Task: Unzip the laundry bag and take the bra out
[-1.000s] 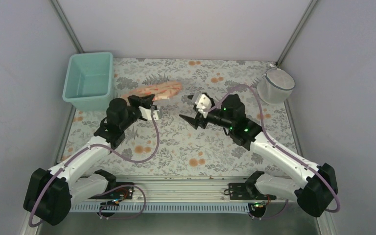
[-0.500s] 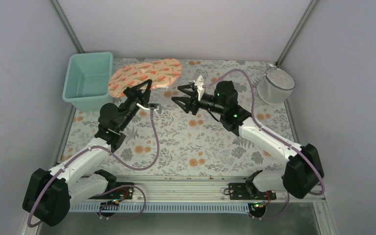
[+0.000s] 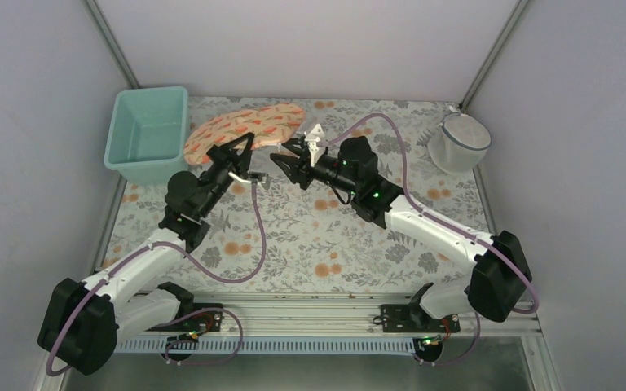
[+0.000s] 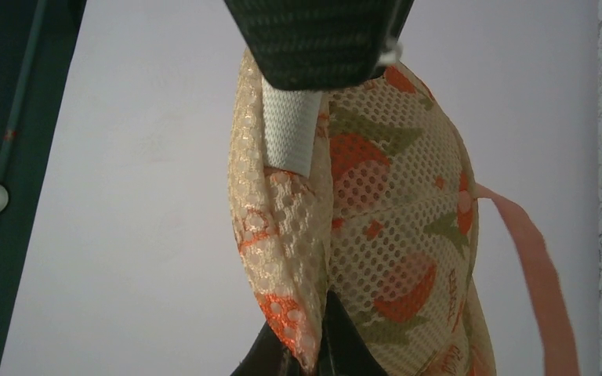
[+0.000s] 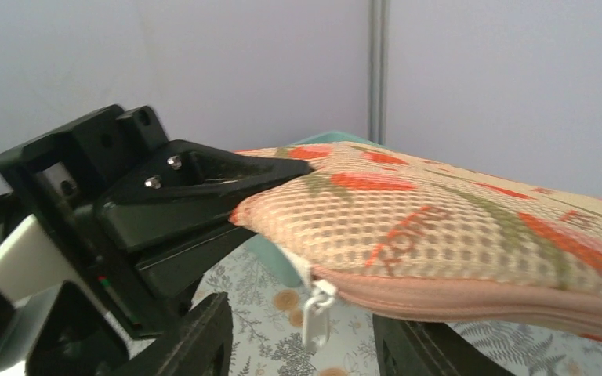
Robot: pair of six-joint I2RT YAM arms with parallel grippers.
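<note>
The laundry bag [image 3: 246, 128], peach-pink mesh with orange-red print, hangs in the air at the back of the table, next to the tub. My left gripper [image 3: 243, 151] is shut on its near edge; in the left wrist view [image 4: 306, 235] the mesh [image 4: 392, 204] is pinched between both fingers. A pink strap [image 4: 533, 266] hangs off the bag. My right gripper [image 3: 284, 155] is open just right of that edge. In the right wrist view its fingers [image 5: 196, 337] stand either side of the white zip pull [image 5: 314, 317], which dangles under the pink zip rim [image 5: 470, 301]. The bra is hidden.
A teal tub [image 3: 148, 134] stands at the back left, just left of the bag. A white mesh cylindrical basket [image 3: 459, 142] stands at the back right. Grey walls close in the table on three sides. The floral table cover [image 3: 326, 244] lies under both arms.
My left gripper has raised the bag and turned it so its broad face shows. My right gripper has moved left, up to the bag's near end and its zip pull.
</note>
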